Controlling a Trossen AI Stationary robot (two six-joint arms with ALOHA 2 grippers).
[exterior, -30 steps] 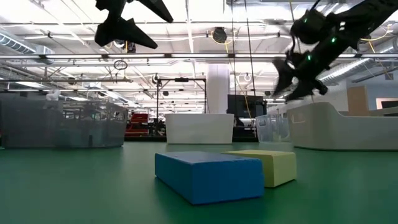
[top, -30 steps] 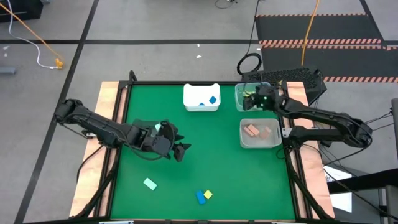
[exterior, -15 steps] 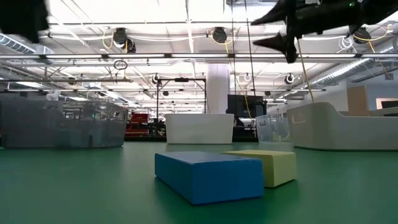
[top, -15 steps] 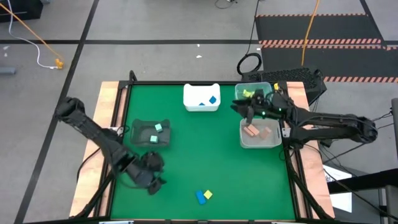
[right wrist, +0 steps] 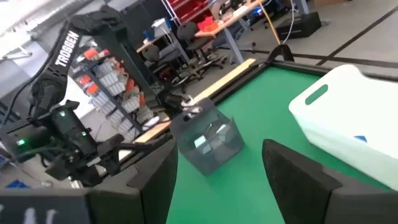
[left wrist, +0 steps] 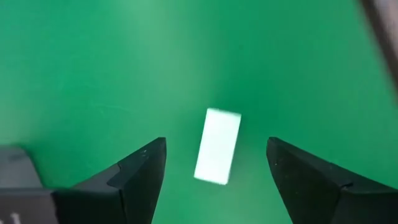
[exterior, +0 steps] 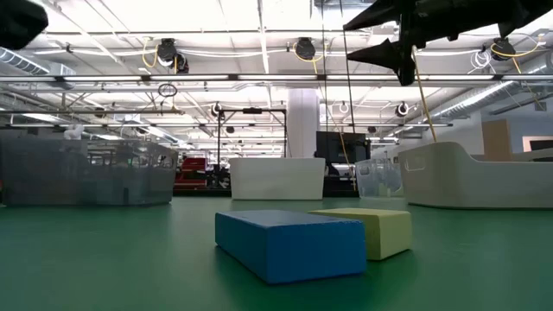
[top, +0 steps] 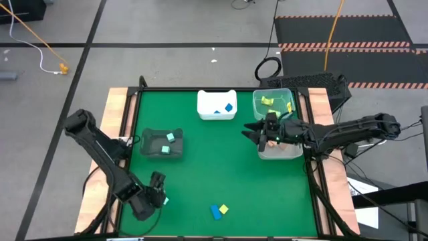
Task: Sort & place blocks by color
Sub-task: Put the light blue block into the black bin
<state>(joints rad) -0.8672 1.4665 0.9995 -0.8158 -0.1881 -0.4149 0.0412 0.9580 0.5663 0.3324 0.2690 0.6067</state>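
A mint green bar block (left wrist: 217,146) lies flat on the green mat near the table's near-left corner (top: 164,199). My left gripper (left wrist: 216,142) hangs open just over it (top: 158,191), one finger on each side, touching nothing. A blue block (top: 215,213) and a yellow block (top: 223,209) lie side by side near the near edge, close up in the low view: blue block (exterior: 289,244), yellow block (exterior: 373,230). My right gripper (top: 251,130) is open and empty, in the air beside the bin of tan-pink blocks (top: 281,151); it shows high in the low view (exterior: 393,39).
A dark bin (top: 162,143) holds mint blocks, a white bin (top: 217,106) blue ones, a clear bin (top: 273,103) yellow ones. The right arm crosses over the tan-pink bin. The mat's middle (top: 214,161) is bare. The right wrist view shows the dark bin (right wrist: 208,143) and white bin (right wrist: 348,118).
My left gripper has swung from over the dark bin toward the near-left corner and come down over the mint bar. My right gripper has left the clear yellow bin and moved toward the near edge and the table's middle, staying open.
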